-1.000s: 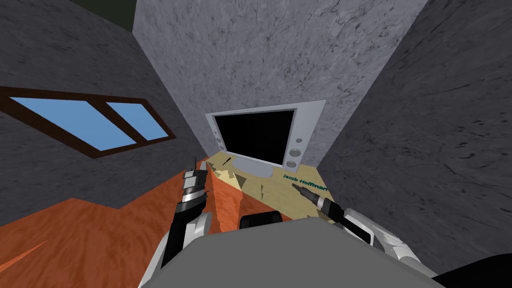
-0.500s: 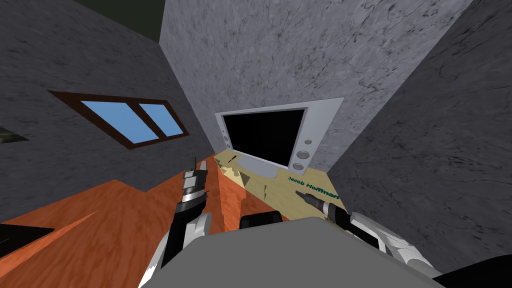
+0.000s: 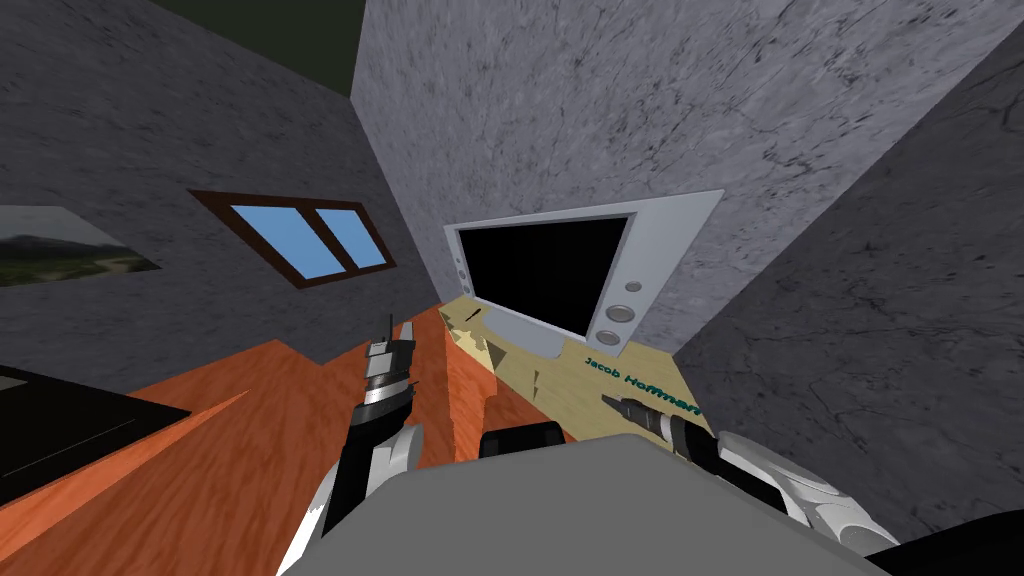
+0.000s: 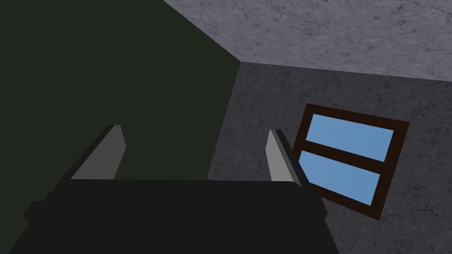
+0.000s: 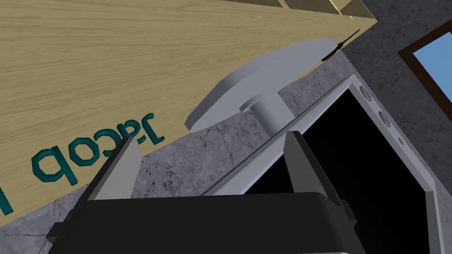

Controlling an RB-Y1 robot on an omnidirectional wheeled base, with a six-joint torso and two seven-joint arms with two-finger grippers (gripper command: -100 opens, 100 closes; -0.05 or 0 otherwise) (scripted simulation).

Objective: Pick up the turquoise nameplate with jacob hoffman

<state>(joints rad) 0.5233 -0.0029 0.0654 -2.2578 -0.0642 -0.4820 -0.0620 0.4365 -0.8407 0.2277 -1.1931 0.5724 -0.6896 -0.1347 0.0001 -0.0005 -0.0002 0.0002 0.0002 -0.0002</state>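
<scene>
As the right gripper [image 5: 211,137] hung over the light wooden desk [image 3: 560,385], its two fingers [image 5: 115,172] stood spread wide, with nothing held between them. The nameplate [image 3: 640,386] appeared as turquoise lettering reading Jacob Hoffman. It lay flat on the desk top towards the right end, in front of the lower right corner of the grey monitor [image 3: 545,275]. In the head view the gripper's tip lay just beside the lettering, on the side nearer the robot; contact could not be determined. In the right wrist view the word Jacob lay beside one finger, with the monitor's rounded grey stand base [image 5: 260,79] beyond. A thin dark pen-like item [image 3: 477,315] lay at the desk's far left corner, well apart from the nameplate. The left gripper [image 3: 398,327] was held upright to the left of the desk, fingers spread and empty.
</scene>
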